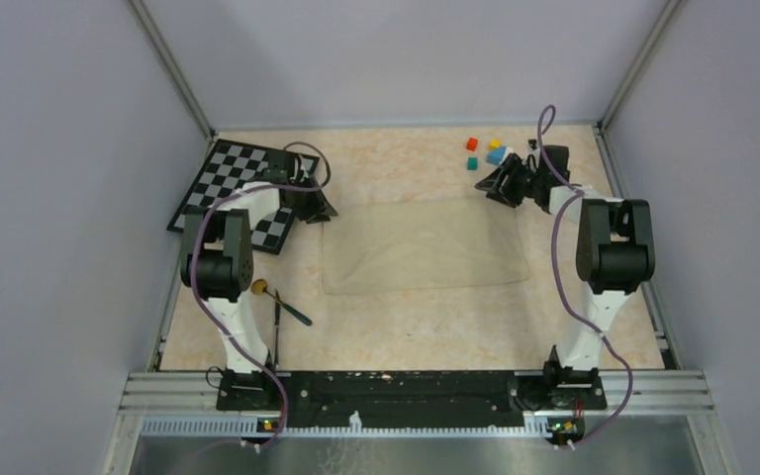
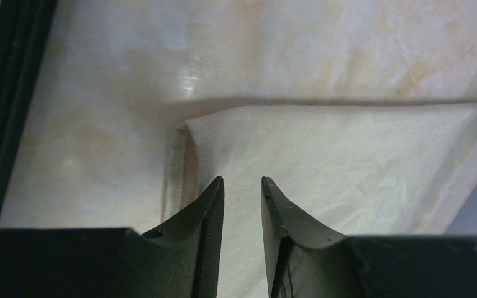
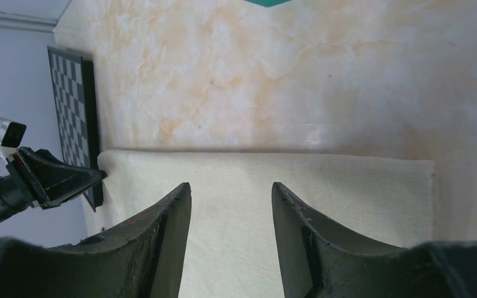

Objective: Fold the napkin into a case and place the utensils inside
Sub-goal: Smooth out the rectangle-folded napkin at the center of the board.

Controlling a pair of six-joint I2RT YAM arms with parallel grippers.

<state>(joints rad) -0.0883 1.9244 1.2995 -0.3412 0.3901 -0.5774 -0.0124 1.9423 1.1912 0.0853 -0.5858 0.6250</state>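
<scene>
- At the far left corner of the worktop (image 1: 406, 332) lies the checkerboard (image 1: 228, 183). It has no part in this job, so leave it alone.
- Your left gripper (image 2: 242, 181) hangs low over the napkin's far left corner, jaws a little apart with nothing pinched between them. The left wrist view shows a second layer of cloth peeking out under that corner, so I judge that a fold is already laid here.
- The utensils (image 1: 279, 305) lie near the near left corner, just beside the left arm's base and well apart from the cloth. They sit out of the folding area, within the left arm's reach.
- The napkin (image 1: 426, 247) lies flat in the middle of the worktop, long side running left to right, square to the edges. That keeps both far corners reachable at once.
- Your right gripper (image 3: 231, 185) sits at the napkin's far right corner, jaws parted wider and holding nothing.
- Small coloured cubes (image 1: 485, 150) cluster by the far right corner, clear of the cloth.
- The worktop is smooth, mottled peach and a little glossy. I expect thin cloth to slide on it, so pinch the layers cleanly.
- Plain pale walls (image 1: 59, 198) close in three sides, and a metal rail (image 1: 416, 394) runs along the near edge.
</scene>
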